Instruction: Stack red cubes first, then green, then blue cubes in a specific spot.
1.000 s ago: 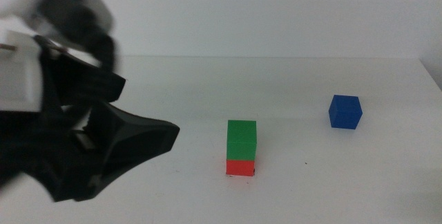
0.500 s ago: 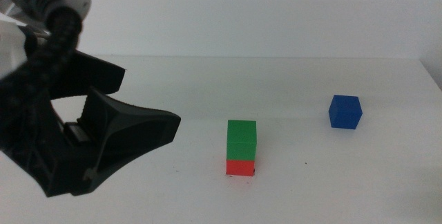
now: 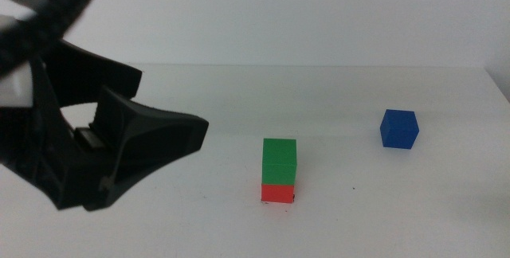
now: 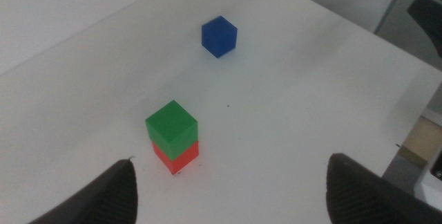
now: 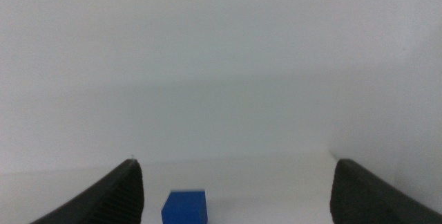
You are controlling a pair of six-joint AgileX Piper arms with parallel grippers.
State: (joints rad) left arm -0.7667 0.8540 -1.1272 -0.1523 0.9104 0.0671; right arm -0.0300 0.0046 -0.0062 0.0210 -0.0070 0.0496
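Now my left gripper (image 3: 171, 142) hangs above the white table (image 3: 446, 210), jaws spread wide and empty, apart from the green cube (image 3: 279, 160) sitting squarely on the red cube (image 3: 278, 193). Off to the right, well apart, rests the blue cube (image 3: 398, 128). My right gripper (image 5: 235, 182) gapes open facing it.

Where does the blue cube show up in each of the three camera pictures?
Middle view: blue cube alone, right of the stack.
Left wrist view: blue cube beyond the stack.
Right wrist view: blue cube at the bottom edge.
Shared landmark: green cube on the red cube; absent from the right wrist view.
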